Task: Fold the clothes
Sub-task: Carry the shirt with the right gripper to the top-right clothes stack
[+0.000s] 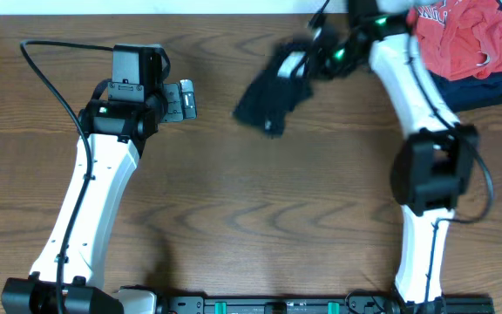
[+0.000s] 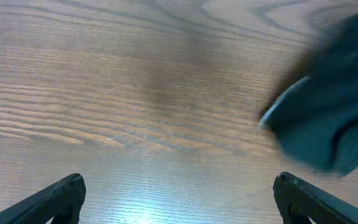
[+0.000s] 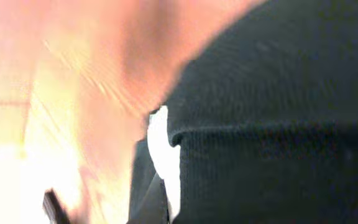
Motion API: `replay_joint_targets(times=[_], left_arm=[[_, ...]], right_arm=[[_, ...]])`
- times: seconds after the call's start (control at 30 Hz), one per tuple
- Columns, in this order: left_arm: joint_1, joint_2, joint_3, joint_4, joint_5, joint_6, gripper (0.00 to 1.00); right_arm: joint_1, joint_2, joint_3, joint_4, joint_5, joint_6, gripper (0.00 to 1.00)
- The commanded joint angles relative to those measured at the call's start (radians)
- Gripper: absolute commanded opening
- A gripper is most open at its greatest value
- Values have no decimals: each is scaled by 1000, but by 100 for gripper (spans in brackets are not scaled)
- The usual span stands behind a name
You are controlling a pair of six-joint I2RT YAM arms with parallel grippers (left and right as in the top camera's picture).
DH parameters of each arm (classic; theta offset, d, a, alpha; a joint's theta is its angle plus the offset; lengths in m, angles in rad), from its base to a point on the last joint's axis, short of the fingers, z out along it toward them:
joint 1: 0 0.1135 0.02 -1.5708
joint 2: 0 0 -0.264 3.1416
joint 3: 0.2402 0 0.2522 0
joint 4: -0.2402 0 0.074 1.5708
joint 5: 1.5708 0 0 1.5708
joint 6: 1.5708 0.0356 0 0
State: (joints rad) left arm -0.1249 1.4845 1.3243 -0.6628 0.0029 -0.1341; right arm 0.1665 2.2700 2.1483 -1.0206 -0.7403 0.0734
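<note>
The black garment (image 1: 268, 92) is bunched and blurred at the back middle of the table, hanging from my right gripper (image 1: 316, 54), which is shut on it. In the right wrist view the black cloth (image 3: 272, 124) fills most of the frame, shows a white patch (image 3: 161, 155), and hides the fingers. My left gripper (image 1: 184, 100) is open and empty to the left of the garment. In the left wrist view its fingertips (image 2: 179, 199) are spread wide over bare wood, with the garment (image 2: 334, 112) at the right edge.
A red garment with white lettering (image 1: 464, 39) lies on a dark navy folded garment (image 1: 486, 89) at the back right corner. The wooden table (image 1: 251, 218) stretches in front of both arms.
</note>
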Motion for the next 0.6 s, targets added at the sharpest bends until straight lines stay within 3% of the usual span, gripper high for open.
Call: replay_joint_targets(times=[0.0,0.27,0.57], left_arm=[[7,10,8,-3,-24,6,98],[7,11,8,-3,-24,6,98],[7,12,8,-3,-24,6,98]], right_arm=[[-60,-153,52,97,-64,165,1],[-222,-239,52,359,-27,374,1],[-413,-239,51,533,31,412,1]])
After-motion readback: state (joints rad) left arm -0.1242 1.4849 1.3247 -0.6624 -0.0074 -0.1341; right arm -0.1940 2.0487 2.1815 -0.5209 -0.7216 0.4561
